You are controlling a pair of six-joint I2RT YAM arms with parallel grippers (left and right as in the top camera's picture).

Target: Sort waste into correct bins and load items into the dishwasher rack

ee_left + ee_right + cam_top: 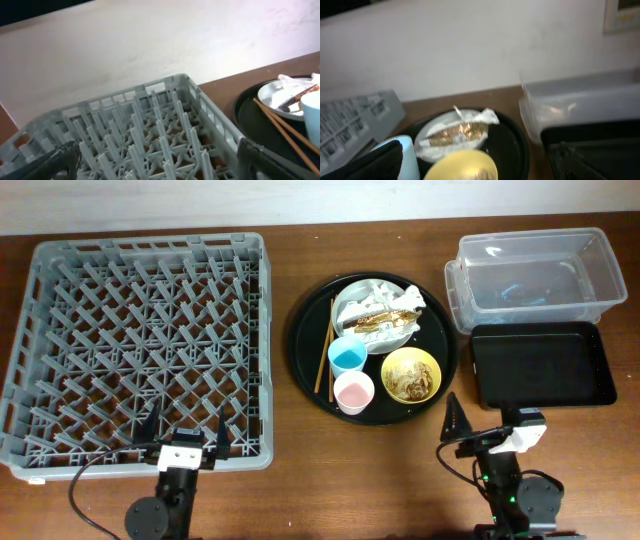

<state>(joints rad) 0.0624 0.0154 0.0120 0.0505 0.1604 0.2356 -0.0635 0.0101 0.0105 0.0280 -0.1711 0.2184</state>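
The grey dishwasher rack fills the left side and holds nothing; it also shows in the left wrist view. A round black tray holds a white plate with crumpled napkins and a gold-brown wrapper, a light-blue cup, a pink cup, a yellow bowl with brown scraps, and chopsticks. The clear tub and black rectangular tray sit at the right. My left gripper is open and empty at the rack's near edge. My right gripper is open and empty, near the yellow bowl.
The right wrist view shows the plate with wrapper, the blue cup, the clear tub and the black rectangular tray. The left wrist view shows the chopsticks and plate at the right. Bare brown table lies along the front.
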